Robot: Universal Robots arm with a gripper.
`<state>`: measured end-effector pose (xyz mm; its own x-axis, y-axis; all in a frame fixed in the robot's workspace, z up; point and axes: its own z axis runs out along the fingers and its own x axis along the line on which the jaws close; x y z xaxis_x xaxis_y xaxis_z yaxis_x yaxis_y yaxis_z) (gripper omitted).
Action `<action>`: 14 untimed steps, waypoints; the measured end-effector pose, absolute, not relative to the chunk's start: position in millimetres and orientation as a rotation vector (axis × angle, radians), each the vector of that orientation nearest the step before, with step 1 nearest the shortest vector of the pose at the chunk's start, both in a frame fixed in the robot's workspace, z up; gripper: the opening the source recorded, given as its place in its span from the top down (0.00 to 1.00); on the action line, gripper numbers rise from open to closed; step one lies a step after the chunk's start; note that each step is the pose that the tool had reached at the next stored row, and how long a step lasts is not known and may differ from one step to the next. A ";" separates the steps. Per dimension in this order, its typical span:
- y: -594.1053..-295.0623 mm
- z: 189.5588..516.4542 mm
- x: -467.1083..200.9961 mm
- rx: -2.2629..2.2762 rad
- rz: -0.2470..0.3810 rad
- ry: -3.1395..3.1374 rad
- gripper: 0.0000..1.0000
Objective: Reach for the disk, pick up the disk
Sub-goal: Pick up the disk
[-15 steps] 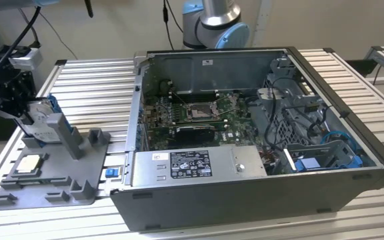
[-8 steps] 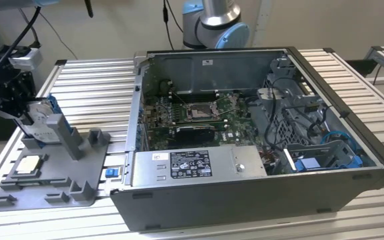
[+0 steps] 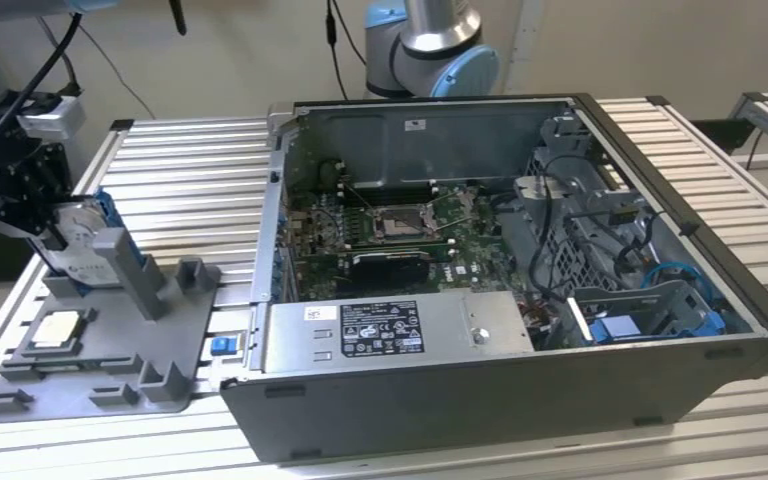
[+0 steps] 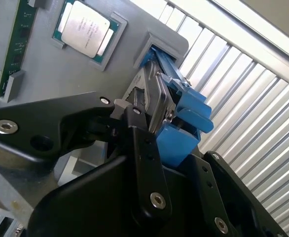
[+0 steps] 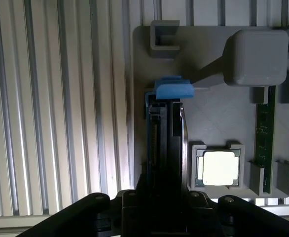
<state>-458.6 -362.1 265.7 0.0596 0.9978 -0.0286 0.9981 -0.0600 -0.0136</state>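
**Under the tool: disk on edge in its stand**

Right at the tool (image 5: 165,197), the disk (image 4: 152,96) stands on edge, and the tool sits astride its thin upper edge with a broad silver face to either side. Whether the tool is pinching the metal or only lying close to it, I cannot tell. A blue bracket (image 4: 189,111) wraps the disk's rim, and its tabs stick out just past the tool.

Below the tool, the lower edge of the disk looks seated in a slot of the grey stand (image 5: 218,123), so I judge it not yet lifted.

The disk should handle as a stiff metal block, fairly heavy for its bulk, with smooth faces that could slip under a weak hold. It is likely sensitive to knocks. The plastic bracket probably flexes, so it is a poor place to grip. The two flat faces, taken near the middle of the upper edge, are the better hold, since there the weight hangs evenly and the disk should not swing.

A little way from the tool, on the same stand, a square chip (image 5: 217,168) lies flat in its pocket, and a green memory stick (image 5: 264,133) stands beyond it. The stand rests on a ribbed metal tabletop (image 5: 60,123).

Well away from the tool, across the tabletop, an open computer case (image 3: 704,330) lies on its side with a long grey box (image 3: 384,330) inside it.
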 end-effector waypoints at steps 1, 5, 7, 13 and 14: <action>-362.0 265.7 -458.6 2.280 -0.047 2.147 1.00; -362.0 265.9 -458.6 2.282 -0.042 2.150 1.00; -362.0 265.8 -458.6 2.283 -0.041 2.150 1.00; -362.0 265.8 -458.6 2.282 -0.043 2.149 1.00; -362.0 265.7 -458.6 2.282 -0.044 2.149 1.00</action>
<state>-458.6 -362.0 265.7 0.0597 0.9979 -0.0251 0.9981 -0.0601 -0.0139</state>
